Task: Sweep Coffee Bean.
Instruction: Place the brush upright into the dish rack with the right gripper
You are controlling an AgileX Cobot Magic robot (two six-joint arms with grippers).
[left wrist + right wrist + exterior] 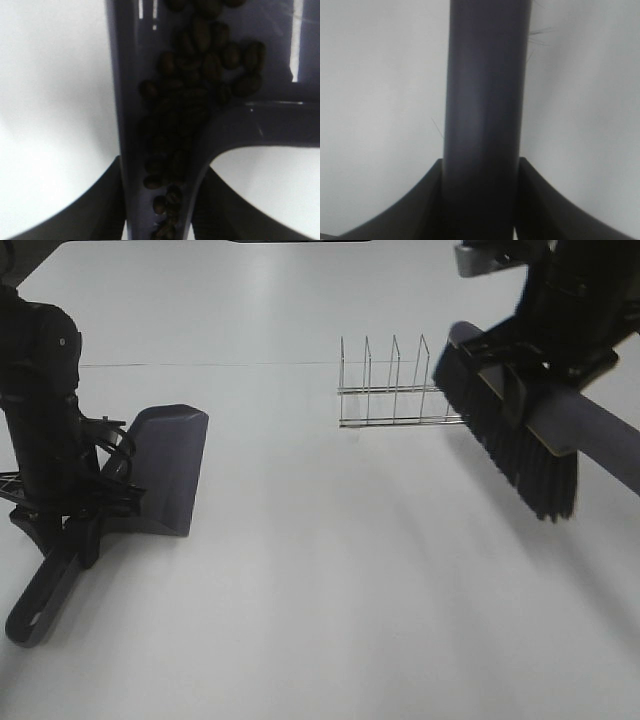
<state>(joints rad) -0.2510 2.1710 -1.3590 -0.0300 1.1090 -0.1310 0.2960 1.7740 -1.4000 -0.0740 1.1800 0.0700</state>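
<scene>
While holding the dustpan (pixel 165 470) tipped back, scoop up, hold the wrist angle steady. Coffee bean (pixel 185 105) heaped inside, down at the junction of scoop and handle, dark and close-packed in the left wrist view. Left gripper (pixel 160 210) clamped on the dustpan handle (pixel 40 602), jaws pressed to either side; no slackening of that grip. Avoid dropping the lip toward the table (pixel 330 620) or rolling sideways, for fear of a quick spill of round, free-running beans. Right gripper (pixel 480 205) clamped likewise on the brush handle (pixel 485 100), with the brush (pixel 505 440) raised clear of the table, bristles over bare surface, near the wire rack (pixel 390 390) and apparently not touching it. Looks like sweeping done, or nearly: no stray beans made out on the table from above, though possibly too small to show from that height. Worth scanning the surface ahead of the lip before moving off. For any leftovers, lay the pan flat first, lip touching the table, then draw the bristles toward it in short, light strokes. Otherwise carry slowly, tilt unchanged, no jerks, and steer the brush well wide of the rack wires to avoid a snag.
</scene>
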